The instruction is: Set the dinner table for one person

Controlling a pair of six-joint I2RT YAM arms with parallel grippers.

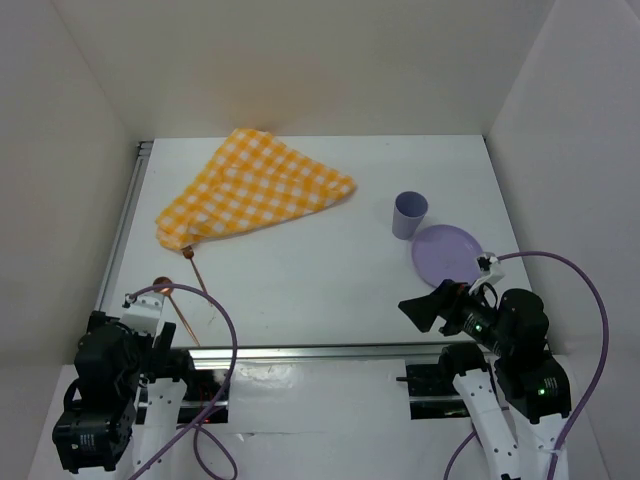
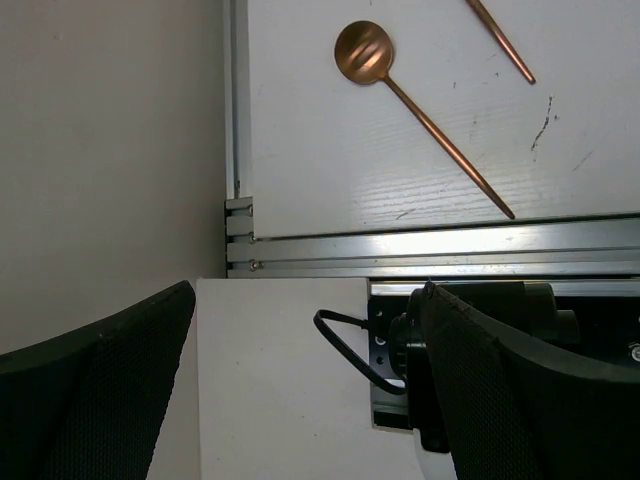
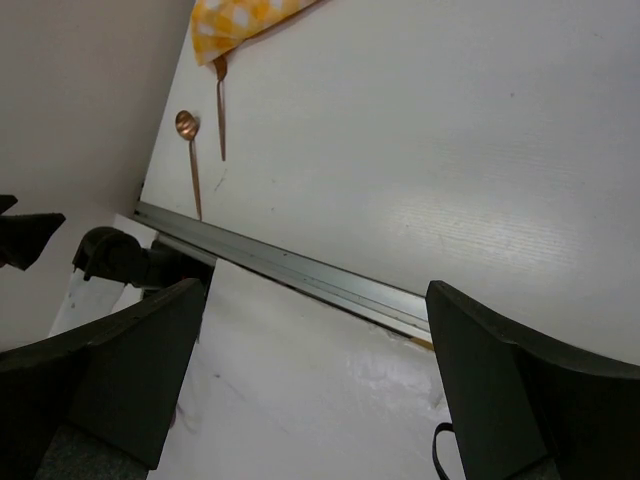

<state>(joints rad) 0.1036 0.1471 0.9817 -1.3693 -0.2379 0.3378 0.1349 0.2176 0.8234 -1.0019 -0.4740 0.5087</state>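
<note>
Dinner table [image 1: 320, 300] lies flat ahead of both arms, no place setting laid yet: yellow-checked cloth [image 1: 255, 190] bunched back-left, its corner at the tip of a copper utensil [image 2: 500, 39], copper spoon [image 2: 363, 52] beside that, purple cup [image 1: 409, 215] & purple plate [image 1: 447, 252] just beside each other at right, prob. each lot within its arm's reach. Left gripper [image 2: 310, 400] & right gripper [image 3: 320, 390] hang over the near rail [image 2: 430, 245], fingers apart, holding nothing. No brand or legible writing.

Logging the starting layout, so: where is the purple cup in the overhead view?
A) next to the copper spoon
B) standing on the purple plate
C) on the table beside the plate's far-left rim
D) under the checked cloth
C: the cup stands upright on the bare table, just off the far-left edge of the plate, well right of the cloth.
</note>
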